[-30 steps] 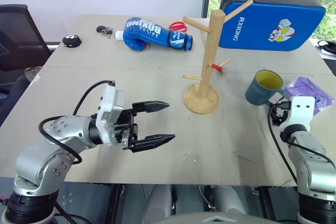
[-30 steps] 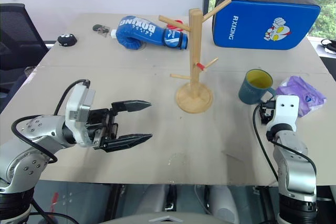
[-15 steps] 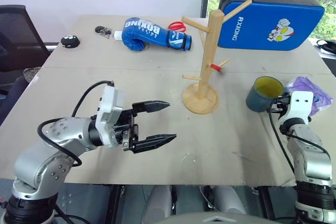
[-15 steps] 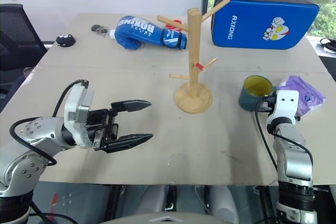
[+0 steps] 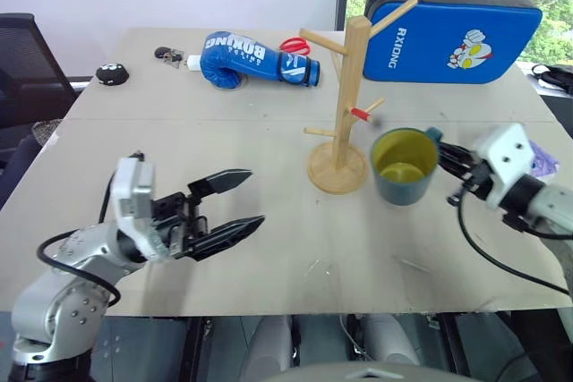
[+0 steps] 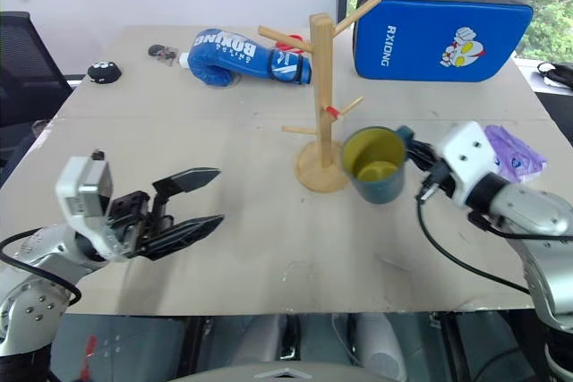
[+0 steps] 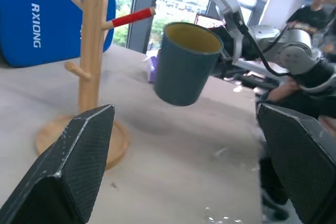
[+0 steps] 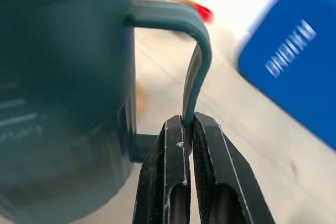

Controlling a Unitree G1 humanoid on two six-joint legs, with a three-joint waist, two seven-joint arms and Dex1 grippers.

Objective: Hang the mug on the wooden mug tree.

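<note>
Nearest, on the left, the left pincer (image 5: 226, 206) hovers above the surface (image 5: 269, 248) with its two black fingers spread wide and nothing between them, pointing right. On the right, the right pincer (image 8: 187, 129) is clamped tight on the mug's thin teal loop handle, holding the mug (image 5: 405, 167) lifted off the surface, tilted so its yellow inside shows. The mug hangs just right of the wooden mug tree (image 5: 345, 105), beside its round base and below the red-tipped peg (image 5: 365, 114). Farther back lie a blue boxing glove (image 5: 255, 58) and red scissors (image 5: 294, 44); at far right, a blue pad (image 5: 452, 31).
</note>
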